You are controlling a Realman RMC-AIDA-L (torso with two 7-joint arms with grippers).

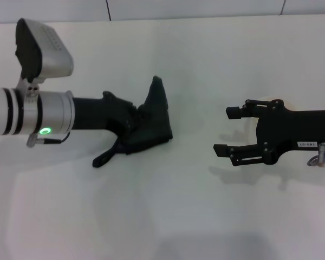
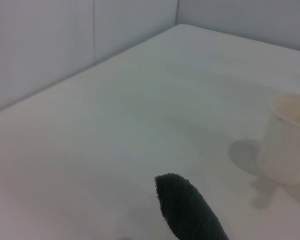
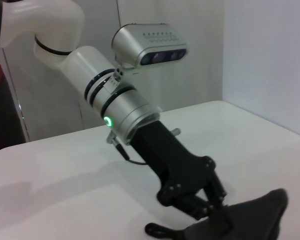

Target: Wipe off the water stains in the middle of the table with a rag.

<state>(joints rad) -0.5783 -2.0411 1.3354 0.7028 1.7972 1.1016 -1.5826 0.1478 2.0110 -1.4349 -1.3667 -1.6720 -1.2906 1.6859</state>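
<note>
We see the left gripper [image 1: 131, 127] low over the middle of the bench [image 1: 206, 49], pinching the rag [image 1: 154, 122]. Rag is black, hangs from the gripper a little above the bench w/ one pointed corner sticking out toward the far edge and a thin tail trailing near side. Right wrist view confirms: fingers [image 3: 210, 197] pressed together on the cloth edge, rag [image 3: 250, 220] held up off the bench. We'd guess the arm is angled down, but the cloth is lifted, not pressed flat for a swipe.

Water stains: we can't make out any amber puddle in any view. Either it's under the rag or already soaked up; can't tell which. So we judge wiping is in progress or close to done, w/ no way to confirm.

Right gripper [image 1: 227, 130] sits well apart on the right side of the bench, fingers spread, holding nothing. Looks parked, prob kept clear so it doesn't block the wipe path.

Left wrist view shows the rag tip [image 2: 190, 210] and a pale paper cup [image 2: 290, 142] standing upright farther off, w/ bare bench between. In head view the cup seems mostly hidden behind the right arm. Risk: a wide swipe toward that side could bump the cup.
</note>
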